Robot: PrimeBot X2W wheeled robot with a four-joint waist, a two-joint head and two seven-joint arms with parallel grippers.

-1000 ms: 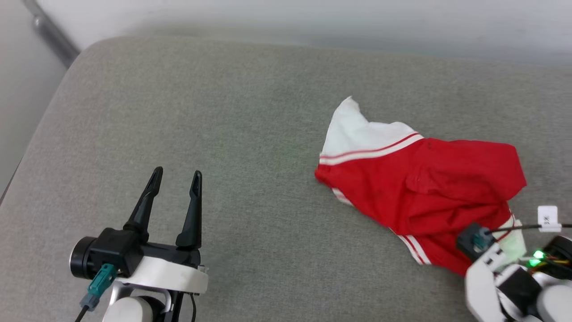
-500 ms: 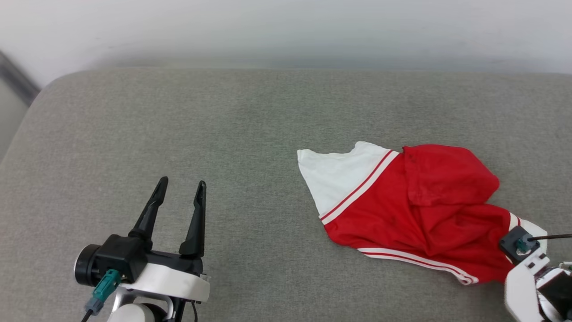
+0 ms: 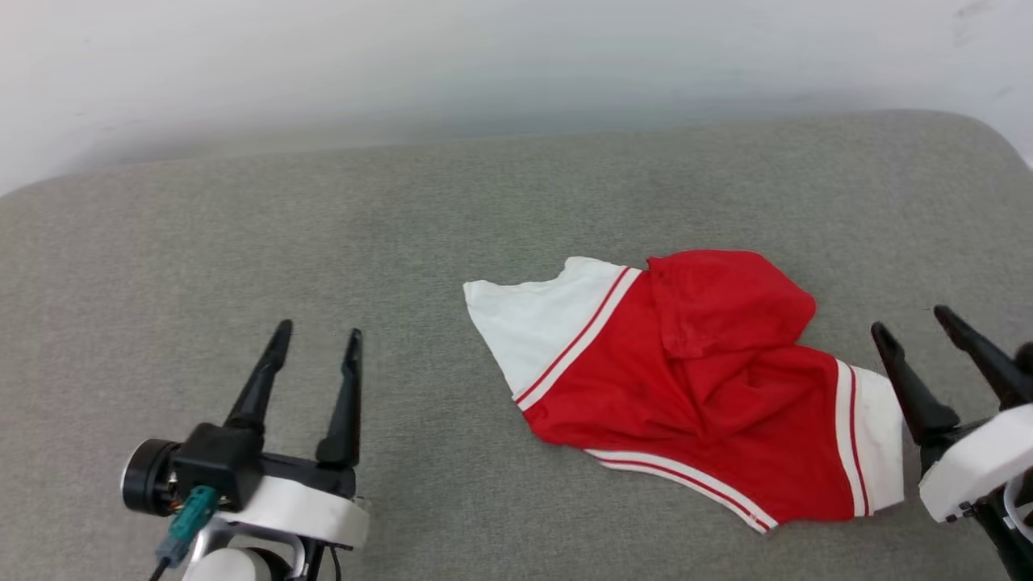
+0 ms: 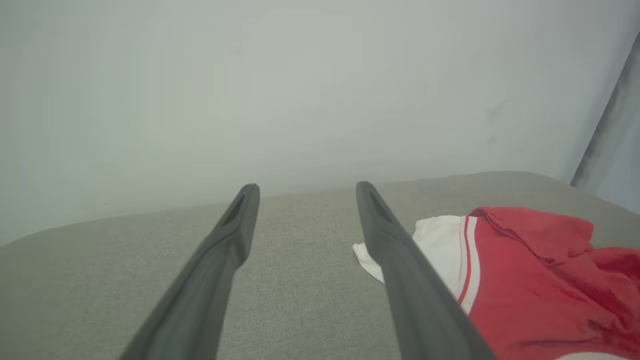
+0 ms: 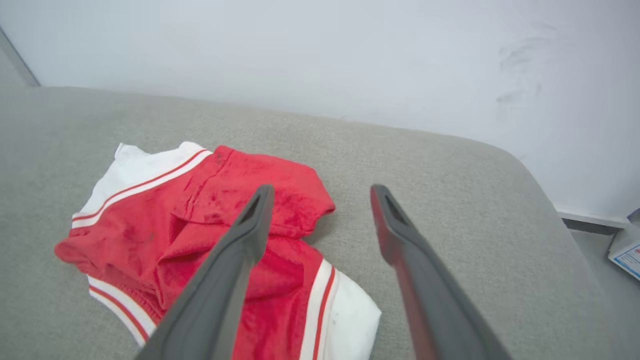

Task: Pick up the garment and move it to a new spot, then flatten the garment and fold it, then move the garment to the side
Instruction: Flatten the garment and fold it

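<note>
Crumpled garment (image 3: 686,387) lying on the grey cushion (image 3: 282,202), both grippers empty
Head view: the left gripper (image 3: 318,329) is hovering well apart, fingers wide; the right gripper (image 3: 910,320) is sitting just beside the white sleeve (image 3: 880,444), equally wide. Left wrist view: the garment is lying rightward (partly behind one finger (image 4: 415,290)). Right wrist view: one finger is crossing the red fabric
</note>
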